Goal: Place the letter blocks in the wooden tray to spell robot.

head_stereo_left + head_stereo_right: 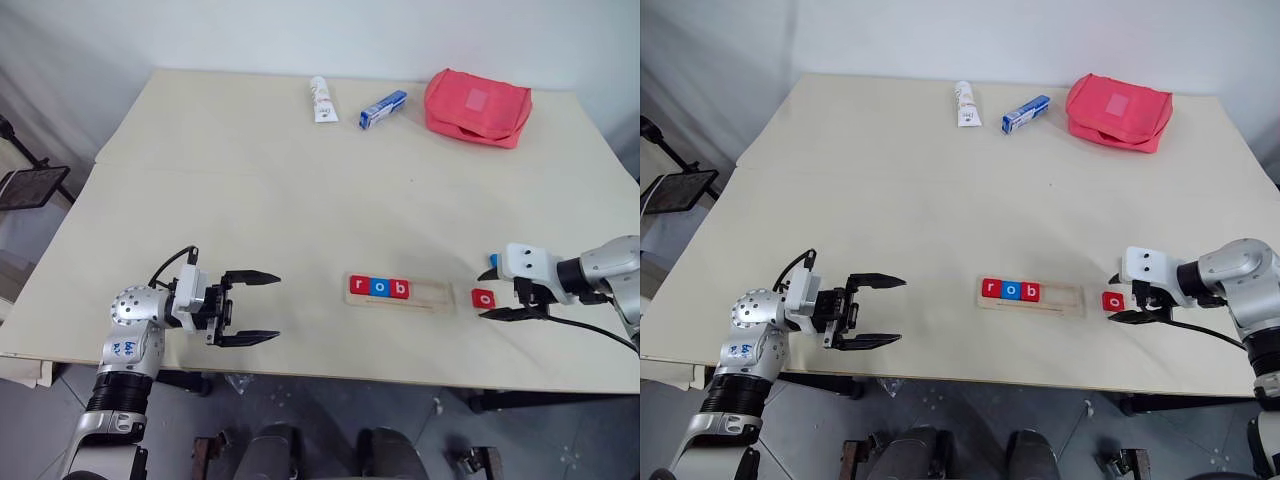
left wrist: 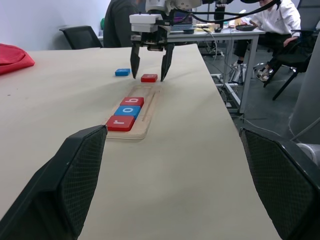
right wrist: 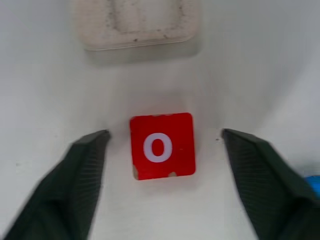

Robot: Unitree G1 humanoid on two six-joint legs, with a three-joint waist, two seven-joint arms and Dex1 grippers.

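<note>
Now, on the table (image 1: 250, 190), the wooden tray (image 1: 430, 293) sits near the front edge, and three letter blocks are already in its groove at the left end: a red r (image 1: 359, 285), a blue o (image 1: 379, 287) and a red b (image 1: 399, 288), side by side and touching, with the right part of the groove bare. Just off the tray's right end, at three o'clock from it, a red o block (image 3: 161, 145) lies flat on the table, letter up, and the right gripper (image 3: 162, 175) is down over it, one black finger on each side, jaws spread with a gap to the block on both sides, nothing gripped. A blue block (image 2: 122, 72) lies just beyond that, at about one o'clock from the red o, close beside the right gripper. Way over at nine o'clock from the tray, well apart from it, the left gripper (image 1: 250, 307) hangs level above the front edge, pointing toward the tray, its two fingers wide apart and empty. Up at the far edge, around twelve o'clock, there's a white tube (image 1: 321, 100), a blue-and-white box (image 1: 383, 109) just beside it, and a red pouch (image 1: 477, 107) at one o'clock.
</note>
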